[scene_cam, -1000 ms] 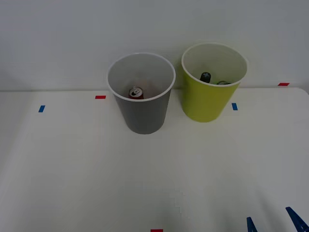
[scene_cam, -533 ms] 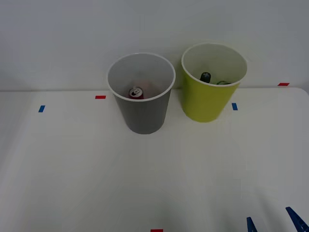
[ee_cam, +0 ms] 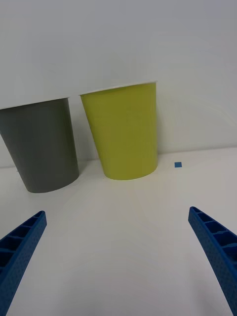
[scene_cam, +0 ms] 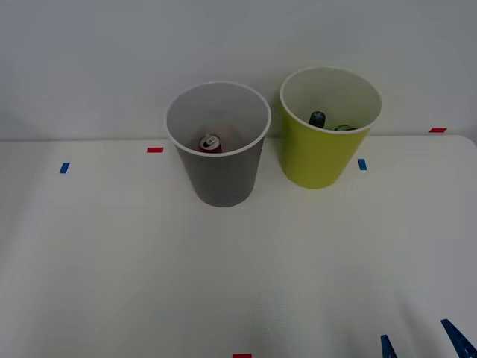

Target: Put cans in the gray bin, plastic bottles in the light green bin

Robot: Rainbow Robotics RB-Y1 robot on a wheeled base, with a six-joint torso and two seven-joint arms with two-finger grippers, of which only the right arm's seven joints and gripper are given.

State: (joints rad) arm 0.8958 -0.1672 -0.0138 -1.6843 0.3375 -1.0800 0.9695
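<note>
Gray plastic is what you see at the middle of the table [scene_cam: 112, 261]: the gray bin [scene_cam: 220, 175] stands upright near the back edge, white rim up, and in the front view one can [scene_cam: 210, 143] sits at its bottom, silver pull-tab top facing you with a red side below it. Just beside it, on your robot's right, stands the light green bin [scene_cam: 320, 160], also upright, the two close together but apart. Inside its cream-white wall you can make out plastic bottles: one with a dark round cap [scene_cam: 317, 118] and, next to it, a greenish clear one [scene_cam: 344, 127] (only a sliver shows above the rim).

Your right gripper [scene_cam: 421, 344] hangs low at the near right corner of the front view, well apart from both bins, with just the blue tips of its fingers [scene_cam: 387, 347] showing. In the wrist view the gripper [ee_cam: 118, 256] faces the two bins from the side, the gray bin [ee_cam: 42, 143] and the light green bin [ee_cam: 126, 133] standing ahead of it, and its ribbed fingers [ee_cam: 19, 247] are spread wide with nothing between them.

Small blue and red tape marks [scene_cam: 154, 150] dot the white tabletop around the bins.
</note>
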